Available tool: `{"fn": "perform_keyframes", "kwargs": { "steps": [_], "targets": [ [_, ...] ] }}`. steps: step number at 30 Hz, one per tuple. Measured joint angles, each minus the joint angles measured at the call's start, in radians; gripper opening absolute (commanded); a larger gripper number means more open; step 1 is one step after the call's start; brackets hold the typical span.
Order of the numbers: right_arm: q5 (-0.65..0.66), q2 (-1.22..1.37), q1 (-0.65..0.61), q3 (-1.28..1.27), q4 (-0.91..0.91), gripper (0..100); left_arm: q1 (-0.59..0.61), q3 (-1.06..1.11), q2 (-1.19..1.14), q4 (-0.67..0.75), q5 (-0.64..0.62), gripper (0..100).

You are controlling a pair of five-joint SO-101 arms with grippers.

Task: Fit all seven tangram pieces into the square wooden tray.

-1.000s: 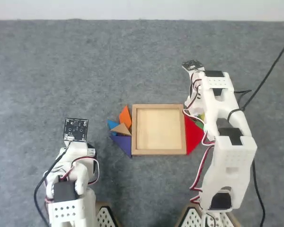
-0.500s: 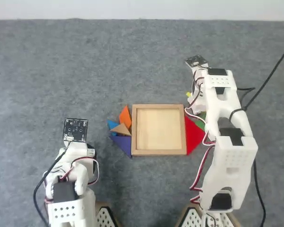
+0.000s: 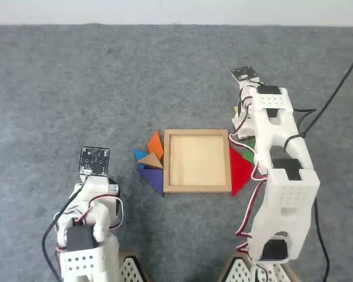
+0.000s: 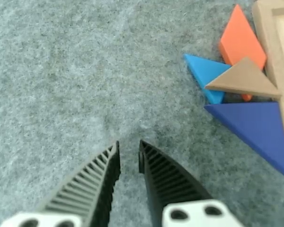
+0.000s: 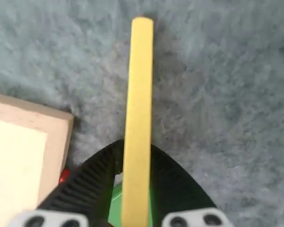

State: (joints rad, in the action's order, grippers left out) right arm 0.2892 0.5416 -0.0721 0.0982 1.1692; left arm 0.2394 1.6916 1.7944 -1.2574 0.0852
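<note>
The counter (image 3: 76,76) is covered in grey carpet. A square wooden tray (image 3: 197,133) is laid near its centre. At the tray's 9 o'clock, an orange piece (image 3: 156,144), a light-blue piece (image 3: 140,155), a tan triangle (image 3: 152,162) and a dark-blue triangle (image 3: 153,178) are clustered. At 3 o'clock, a red triangle (image 3: 240,167) is laid against the rim.

Table (image 3: 76,76): covered to every visible edge by a grey, fibrous, carpet-like covering (image 4: 61,71), its pile mottled and uneven at close range. Far edge: a plain pale strip (image 3: 176,12) borders the covering across its full width.
</note>
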Motion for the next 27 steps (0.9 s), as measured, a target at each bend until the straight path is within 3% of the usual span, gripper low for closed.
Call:
{"fn": "perform_keyframes", "kwargs": {
  "steps": [9,15,19,27],
  "targets": [
    [-0.037,-0.037,0.017,-0.002,-0.023,0.8,0.0,0.0,0.0,0.0,0.0,7],
    [-0.052,-0.281,0.038,-0.04,0.018,0.8,0.0,0.0,0.0,0.0,0.0,7],
    [-0.052,-0.499,-0.051,-0.19,0.026,0.8,0.0,0.0,0.0,0.0,0.0,7],
    [-0.117,-0.743,-0.368,-0.589,-0.094,0.8,0.0,0.0,0.0,0.0,0.0,7]
  ]
}}
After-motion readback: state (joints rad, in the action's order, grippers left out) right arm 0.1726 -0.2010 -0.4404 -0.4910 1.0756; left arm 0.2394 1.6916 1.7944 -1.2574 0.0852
